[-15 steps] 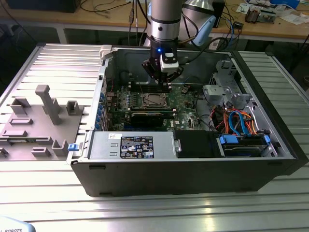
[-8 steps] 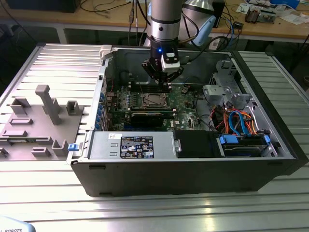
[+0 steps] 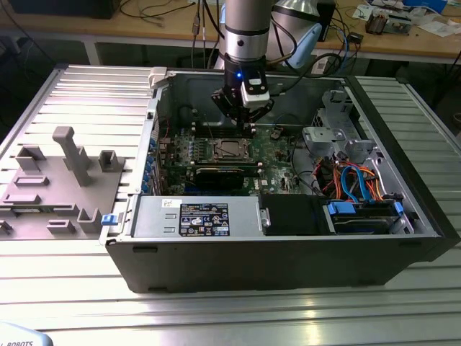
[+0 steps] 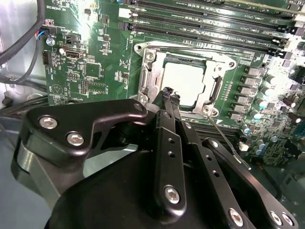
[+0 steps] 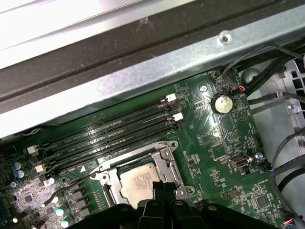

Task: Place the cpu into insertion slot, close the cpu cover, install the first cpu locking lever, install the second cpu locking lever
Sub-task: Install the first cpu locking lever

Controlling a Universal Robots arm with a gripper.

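Jaws (image 4: 170, 95) are hovering pinched narrow at the cover's (image 4: 148, 71) edge; cpu (image 4: 183, 83) is sitting just beyond them under the closed cover, on the board (image 4: 86, 71).

The gripper (image 3: 245, 122) hangs inside the open computer case (image 3: 288, 267), just above the green circuit board (image 3: 277, 148), its fingertips at the edge of the cpu cover (image 4: 217, 88). Toward the case's rear wall, memory slots (image 5: 109, 133) crowd the board. At the exterior view's right, cables (image 3: 353, 180) and a drive cage (image 3: 328, 133) block passage. Above the cpu (image 4: 183, 83), room stays open.
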